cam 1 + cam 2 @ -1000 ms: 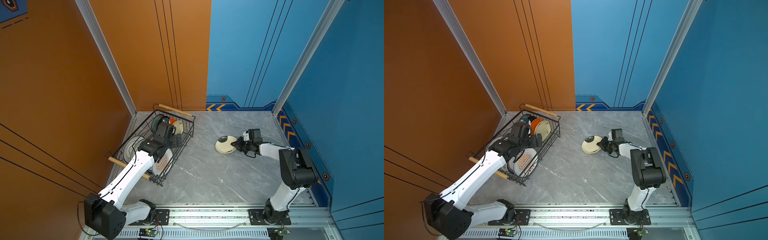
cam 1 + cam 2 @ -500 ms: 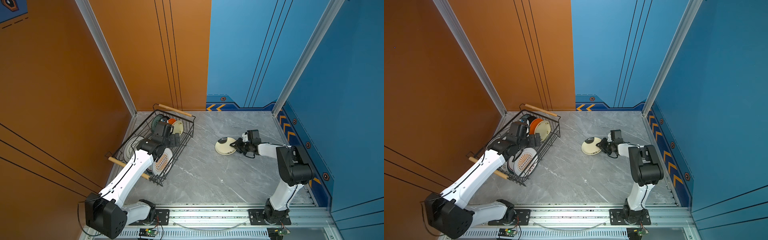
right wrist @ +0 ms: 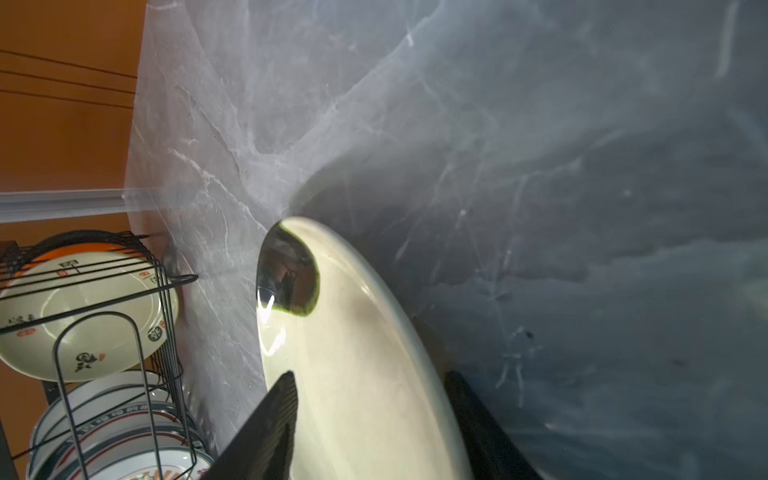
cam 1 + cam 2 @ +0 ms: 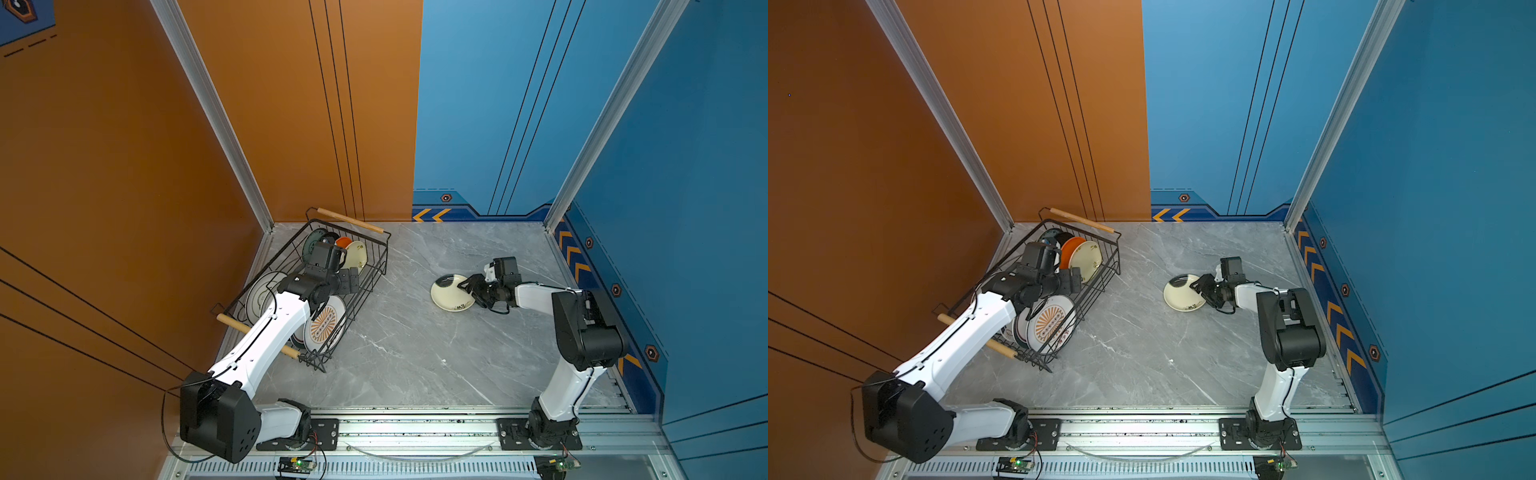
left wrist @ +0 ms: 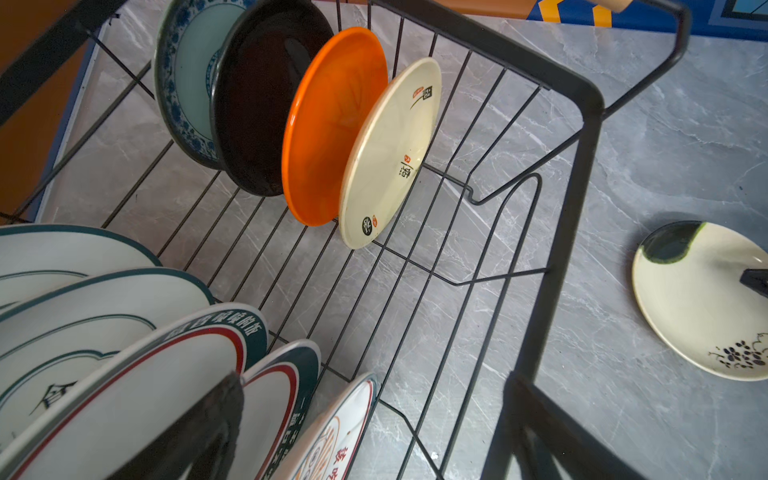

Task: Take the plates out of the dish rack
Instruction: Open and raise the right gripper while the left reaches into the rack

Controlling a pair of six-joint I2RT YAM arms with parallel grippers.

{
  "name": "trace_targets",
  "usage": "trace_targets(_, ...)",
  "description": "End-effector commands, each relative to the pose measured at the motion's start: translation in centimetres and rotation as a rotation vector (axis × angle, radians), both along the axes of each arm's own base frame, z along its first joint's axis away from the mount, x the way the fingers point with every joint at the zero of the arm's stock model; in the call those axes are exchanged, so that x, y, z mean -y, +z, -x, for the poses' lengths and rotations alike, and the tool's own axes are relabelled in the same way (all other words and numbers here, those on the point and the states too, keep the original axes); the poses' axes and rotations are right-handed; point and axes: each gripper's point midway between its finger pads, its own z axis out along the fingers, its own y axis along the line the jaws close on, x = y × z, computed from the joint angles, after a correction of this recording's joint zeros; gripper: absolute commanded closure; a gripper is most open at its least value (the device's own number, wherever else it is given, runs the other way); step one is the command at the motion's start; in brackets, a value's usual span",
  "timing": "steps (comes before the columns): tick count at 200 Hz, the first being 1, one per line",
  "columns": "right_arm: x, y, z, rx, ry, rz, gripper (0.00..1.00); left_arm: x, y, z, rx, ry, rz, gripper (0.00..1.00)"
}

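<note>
Grey veined marble tabletop [image 4: 415,353], smooth and glossy. A round cream plate [image 4: 449,295] lies flat on it. My right pincer [image 4: 466,290], arm stretched low, straddles its rim with jaws parted, gripping nothing. My left pincer [image 4: 349,279] hangs wide open and empty over the black wire dish rack [image 4: 365,297], where glazed plates [image 5: 324,124] stand on edge.

Open tabletop [image 4: 407,340] between dish rack [image 4: 365,291] and cream plate [image 4: 446,297]

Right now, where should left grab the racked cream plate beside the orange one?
Likely the top rim of the cream plate, from above, straddling its thickness: it stands on edge, front face clear, orange plate close behind.
</note>
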Motion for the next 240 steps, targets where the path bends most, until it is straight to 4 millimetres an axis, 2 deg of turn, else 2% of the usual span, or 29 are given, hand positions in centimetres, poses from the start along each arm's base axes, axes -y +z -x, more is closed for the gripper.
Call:
trace_targets(1,1.3,-2.0,1.1,-0.076,-0.016,0.094,0.35,0.1,0.3,-0.5,-0.009,-0.02,0.0,0.02)
trace_targets(37,2.2,-2.8,1.7,-0.103,-0.022,0.148,0.22,-0.1,-0.3,-1.2,-0.037,-0.016,-0.018,0.02)
trace_targets(59,2.8,-3.0,2.1,-0.111,-0.027,0.174,0.0,-0.3,-0.4,-1.9,-0.049,-0.015,-0.036,0.02)
trace_targets(119,5.3,-2.7,3.1,-0.12,-0.071,0.232,0.0,-0.4,-1.0,-4.2,-0.078,-0.016,-0.077,0.02)
trace_targets(144,7.8,-1.2,4.1,-0.112,-0.126,0.354,0.0,-0.9,-1.5,-5.3,-0.093,0.006,-0.117,0.02)
trace_targets(168,9.1,1.0,5.0,-0.058,-0.159,0.422,0.0,-0.7,-1.9,-6.3,-0.105,-0.005,-0.117,0.02)
trace_targets(199,9.1,3.0,5.9,-0.023,-0.155,0.426,0.0,0.1,-2.8,-7.8,-0.125,-0.032,-0.118,0.02)
trace_targets(240,8.3,3.6,6.5,-0.006,-0.119,0.398,0.0,0.7,-3.9,-9.4,-0.143,-0.057,-0.127,0.1)
